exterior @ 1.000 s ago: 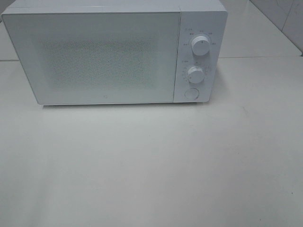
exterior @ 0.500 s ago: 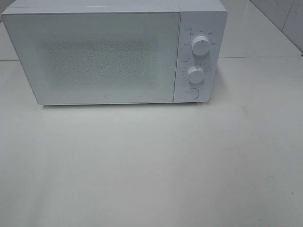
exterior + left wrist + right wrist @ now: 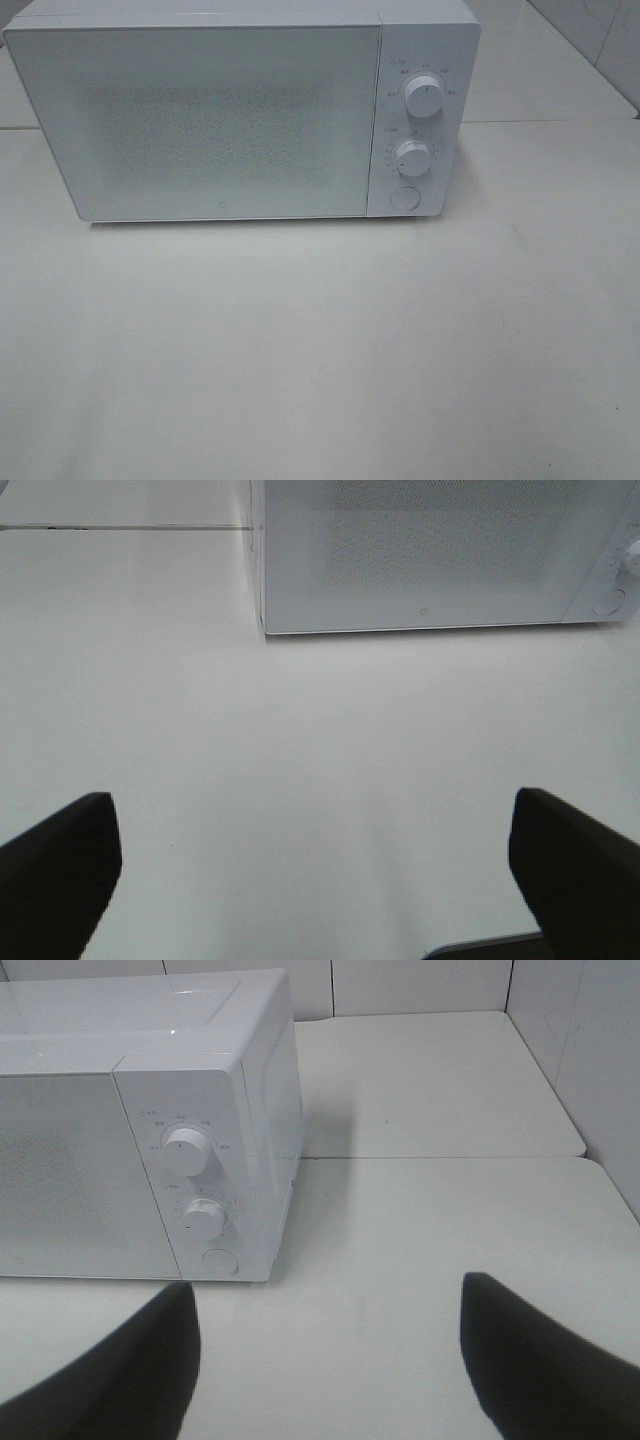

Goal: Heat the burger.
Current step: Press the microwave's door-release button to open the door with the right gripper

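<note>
White microwave [image 3: 200, 120] stands with door closed; left pincer [image 3: 312, 808], right pincer [image 3: 328, 1290] agape.

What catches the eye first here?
A white microwave with its door shut stands at the back of the pale table. On its right-hand panel an upper knob and a lower knob sit above a round button. In the wrist views the left gripper and the right gripper both stand open in front of it, holding nothing.
</note>
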Available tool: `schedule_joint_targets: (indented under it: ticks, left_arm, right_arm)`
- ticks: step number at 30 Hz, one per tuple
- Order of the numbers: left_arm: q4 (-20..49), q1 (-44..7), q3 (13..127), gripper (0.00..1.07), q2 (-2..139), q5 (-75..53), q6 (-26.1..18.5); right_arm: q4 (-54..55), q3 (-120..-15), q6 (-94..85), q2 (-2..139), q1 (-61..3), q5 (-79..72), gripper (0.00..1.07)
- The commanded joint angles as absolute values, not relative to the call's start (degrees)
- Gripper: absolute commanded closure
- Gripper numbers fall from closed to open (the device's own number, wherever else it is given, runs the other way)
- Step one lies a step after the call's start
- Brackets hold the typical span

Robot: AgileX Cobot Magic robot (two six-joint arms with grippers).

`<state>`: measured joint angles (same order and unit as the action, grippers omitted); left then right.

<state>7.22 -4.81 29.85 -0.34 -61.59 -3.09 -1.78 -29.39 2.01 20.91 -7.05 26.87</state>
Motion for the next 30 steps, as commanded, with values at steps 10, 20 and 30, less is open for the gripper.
schedule_joint_targets:
  ticks: [10,20,30]
  left_arm:
    - [7.7,-4.6,29.6,0.09,-1.4,-61.5,-2.9]
    - [7.7,-4.6,29.6,0.09,-1.4,-61.5,-2.9]
    - [7.7,-4.6,29.6,0.09,-1.4,-61.5,-2.9]
  right_arm:
    - [-2.1,-29.6,2.2,37.4,-6.8,15.5,0.38]
    - [-3.1,-22.0,2.2,46.8,-6.8,-11.1,0.38]
    - [-2.3,-17.9,-1.0,57.0,-6.8,-29.6,0.38]
